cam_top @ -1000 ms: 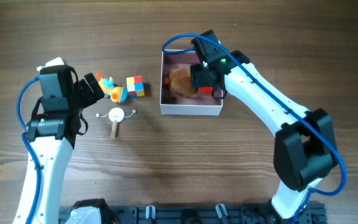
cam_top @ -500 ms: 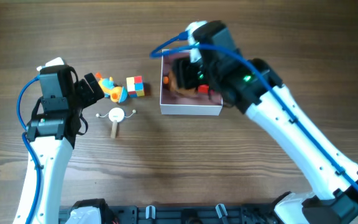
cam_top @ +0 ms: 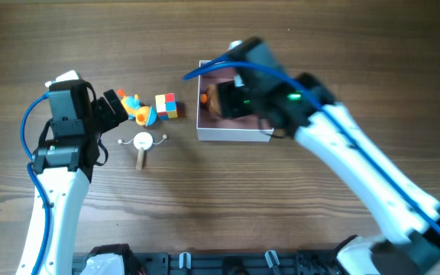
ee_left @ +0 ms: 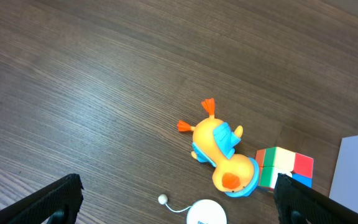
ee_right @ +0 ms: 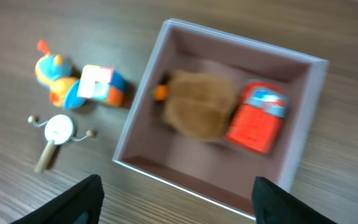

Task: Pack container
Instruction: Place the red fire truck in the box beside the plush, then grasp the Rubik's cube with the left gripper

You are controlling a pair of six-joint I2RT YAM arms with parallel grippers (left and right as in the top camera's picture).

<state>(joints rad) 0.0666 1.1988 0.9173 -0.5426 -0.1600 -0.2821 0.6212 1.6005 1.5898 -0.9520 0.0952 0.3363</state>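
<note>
The container (cam_top: 224, 134), a low white box with a dusty-pink inside, stands at the middle back. In the right wrist view the container (ee_right: 185, 173) holds a brown plush (ee_right: 197, 109), a red toy car and a small orange piece (ee_right: 160, 93). My right gripper (ee_right: 178, 202) is open and empty, held above the box; in the overhead view the right gripper (cam_top: 234, 99) covers part of the box. My left gripper (ee_left: 179, 199) is open and empty just left of a yellow-blue duck (ee_left: 219, 152).
Left of the box lie the duck (cam_top: 137, 109), a colour cube (cam_top: 166, 105) and a white disc toy on a wooden stick (cam_top: 142, 141). The cube (ee_left: 284, 168) touches the duck. The box's corner (ee_left: 356, 168) shows at the left wrist view's right edge.
My right gripper has risen out of the box, leaving the red toy car inside, and its arm has swung nearer the camera. The left arm and the loose toys have not moved.
</note>
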